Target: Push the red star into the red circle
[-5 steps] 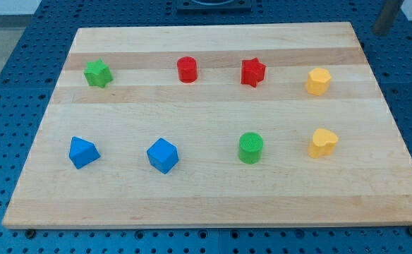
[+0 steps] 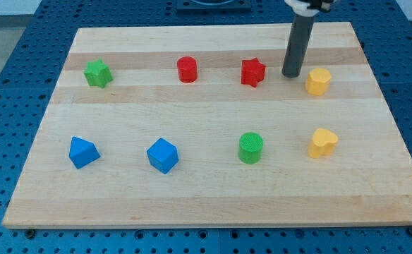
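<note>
The red star (image 2: 252,72) lies in the upper row of the wooden board (image 2: 206,204). The red circle (image 2: 187,69) stands to its left, a clear gap between them. My tip (image 2: 290,75) rests on the board just to the right of the red star, between it and a yellow block (image 2: 318,81). The tip is apart from both, with a small gap to the star.
A green star (image 2: 98,73) sits at the upper left. In the lower row, from the view's left: a blue block (image 2: 83,152), a blue cube (image 2: 163,155), a green circle (image 2: 251,147) and a yellow block (image 2: 323,142).
The rod has come in from the view's upper right corner and now stands on the board just right of the red star. No block has moved.
</note>
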